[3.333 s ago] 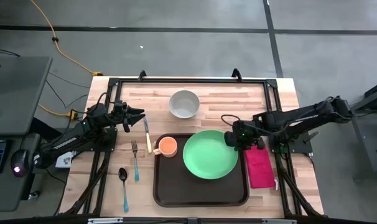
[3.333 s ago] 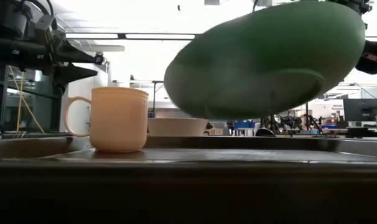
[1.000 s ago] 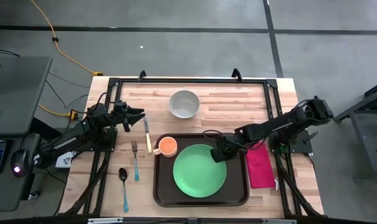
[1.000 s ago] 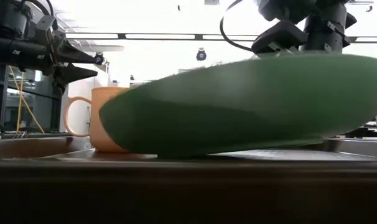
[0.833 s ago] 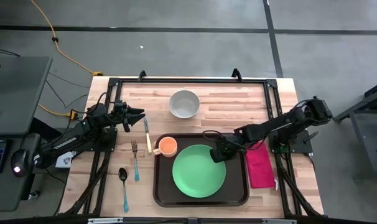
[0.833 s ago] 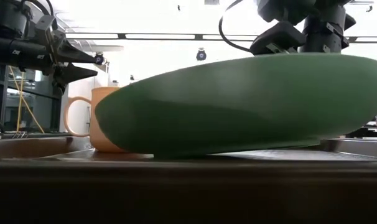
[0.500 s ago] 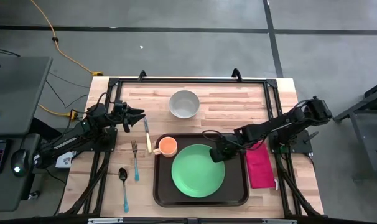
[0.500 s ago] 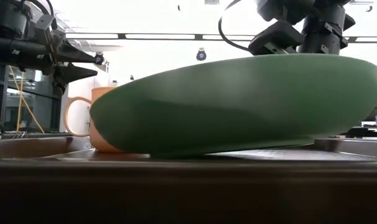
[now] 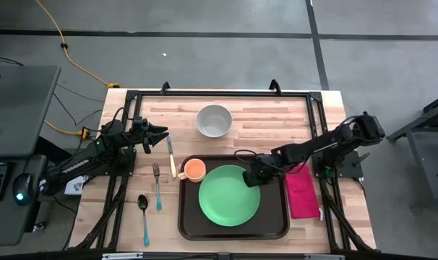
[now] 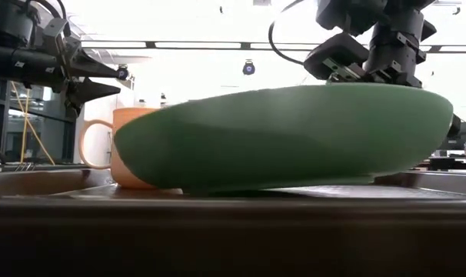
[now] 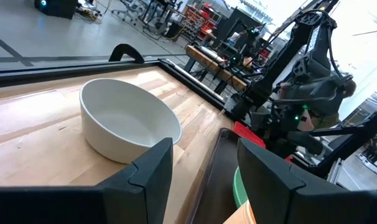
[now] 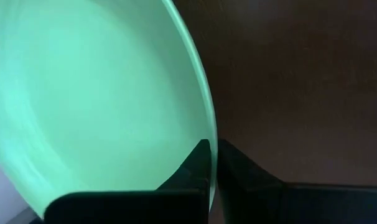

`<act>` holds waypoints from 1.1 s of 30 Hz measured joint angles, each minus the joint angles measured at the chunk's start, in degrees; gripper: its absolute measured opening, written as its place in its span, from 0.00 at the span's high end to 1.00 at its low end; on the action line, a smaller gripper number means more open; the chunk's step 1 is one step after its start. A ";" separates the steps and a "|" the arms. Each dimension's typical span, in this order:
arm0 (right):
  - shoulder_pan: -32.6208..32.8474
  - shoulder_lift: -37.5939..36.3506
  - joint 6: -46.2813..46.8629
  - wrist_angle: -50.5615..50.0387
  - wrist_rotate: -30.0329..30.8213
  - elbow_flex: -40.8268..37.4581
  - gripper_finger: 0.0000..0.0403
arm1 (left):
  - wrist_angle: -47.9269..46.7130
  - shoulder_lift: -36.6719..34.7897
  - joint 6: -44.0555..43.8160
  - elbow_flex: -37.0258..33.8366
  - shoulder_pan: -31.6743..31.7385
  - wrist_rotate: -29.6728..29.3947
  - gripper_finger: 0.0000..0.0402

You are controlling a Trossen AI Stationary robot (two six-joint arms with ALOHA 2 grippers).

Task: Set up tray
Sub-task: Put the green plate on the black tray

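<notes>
The dark brown tray (image 9: 274,217) lies near the table's front edge. On it, the green plate (image 9: 229,195) lies next to an orange mug (image 9: 194,170) that stands in the tray's far left corner. My right gripper (image 9: 252,178) is shut on the plate's far right rim. In the low view the plate (image 10: 287,138) is tilted. My left gripper (image 9: 161,133) hovers open above the table's left side, level, with nothing between its fingers (image 11: 157,168). My right gripper pinches the plate's rim (image 12: 204,127) between its two fingers, one over the inner face and one under the outer side. The fingers slant down from the table's right. The plate's underside (image 10: 218,187) rests on the tray, with the held side raised.
A white bowl (image 9: 214,120) stands on the wood beyond the tray. A knife (image 9: 170,155), a fork (image 9: 157,185) and a spoon (image 9: 143,215) lie left of the tray. A magenta napkin (image 9: 300,192) lies right of it. A black frame (image 9: 219,94) borders the table.
My right gripper has eased the plate's held side down, so the plate lies flatter on the tray. The plate has also shifted slightly toward the mug. The gripper stays shut on the rim.
</notes>
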 joint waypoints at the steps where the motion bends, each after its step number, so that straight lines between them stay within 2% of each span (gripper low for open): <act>1: 0.02 0.67 -0.01 0.54 -0.49 0.00 1.00 | 0.00 0.02 0.00 0.00 0.00 0.00 0.47; 7: 0.07 3.36 -0.44 4.00 -1.91 0.00 1.00 | 0.00 0.00 -0.01 0.00 0.00 0.02 0.47; 33: 0.00 3.28 3.03 3.66 -4.02 0.00 1.00 | 0.00 0.01 0.68 0.00 0.00 0.35 0.47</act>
